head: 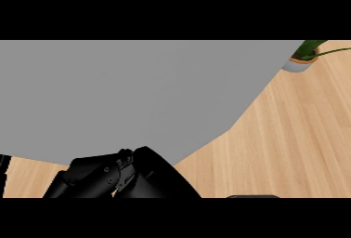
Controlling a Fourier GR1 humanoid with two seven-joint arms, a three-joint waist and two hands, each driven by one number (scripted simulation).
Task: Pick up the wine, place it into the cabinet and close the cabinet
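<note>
plain flat grey cabinet (137, 93) face w/ l hand (103, 179) at its lower edge.

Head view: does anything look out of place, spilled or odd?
Nothing spilled or damaged. Oddly, no wine shows; a big grey panel fills most of the view over the wooden counter, the left robot hand at its lower edge.

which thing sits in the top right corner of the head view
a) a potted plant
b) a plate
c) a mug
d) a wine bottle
a: green leaves rise from a pale pot, the potted plant, which stands on the wooden counter just past the corner of the big grey surface; no bottle, plate or mug shows there.
</note>
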